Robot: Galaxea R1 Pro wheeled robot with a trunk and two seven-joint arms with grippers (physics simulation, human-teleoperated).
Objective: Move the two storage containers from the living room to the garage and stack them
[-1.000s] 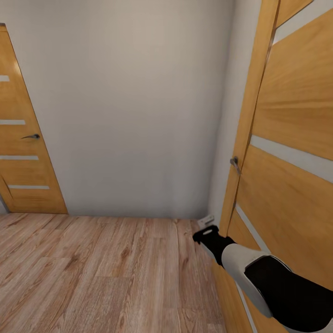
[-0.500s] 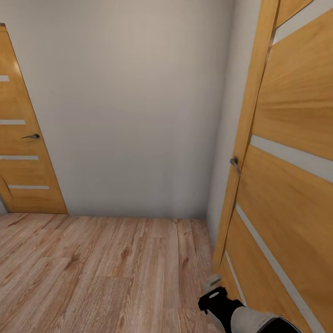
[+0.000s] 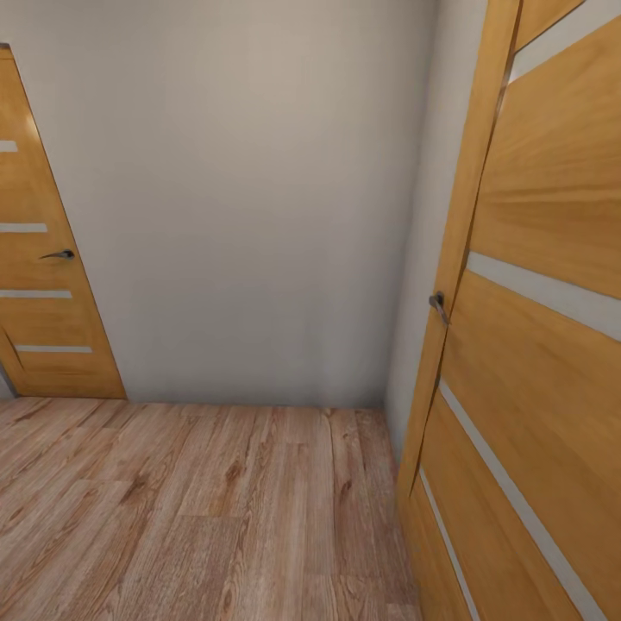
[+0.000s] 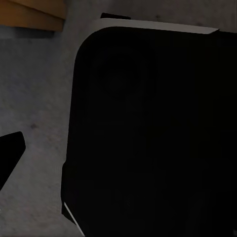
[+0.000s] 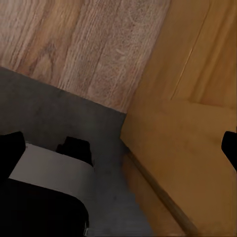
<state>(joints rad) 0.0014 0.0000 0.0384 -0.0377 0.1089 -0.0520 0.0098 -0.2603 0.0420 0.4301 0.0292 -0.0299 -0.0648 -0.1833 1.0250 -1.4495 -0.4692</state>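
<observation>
Wood planks cover the floor, with a grey wall ahead and a wooden door open close on the right. I see no red boxes, so I cannot tell which arm is nearer. I cannot tell how the fingers stand.

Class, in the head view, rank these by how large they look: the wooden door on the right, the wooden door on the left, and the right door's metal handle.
1. Right wooden door, though it stands nearest the camera.
2. Left wooden door.
3. Right door's metal handle.
</observation>
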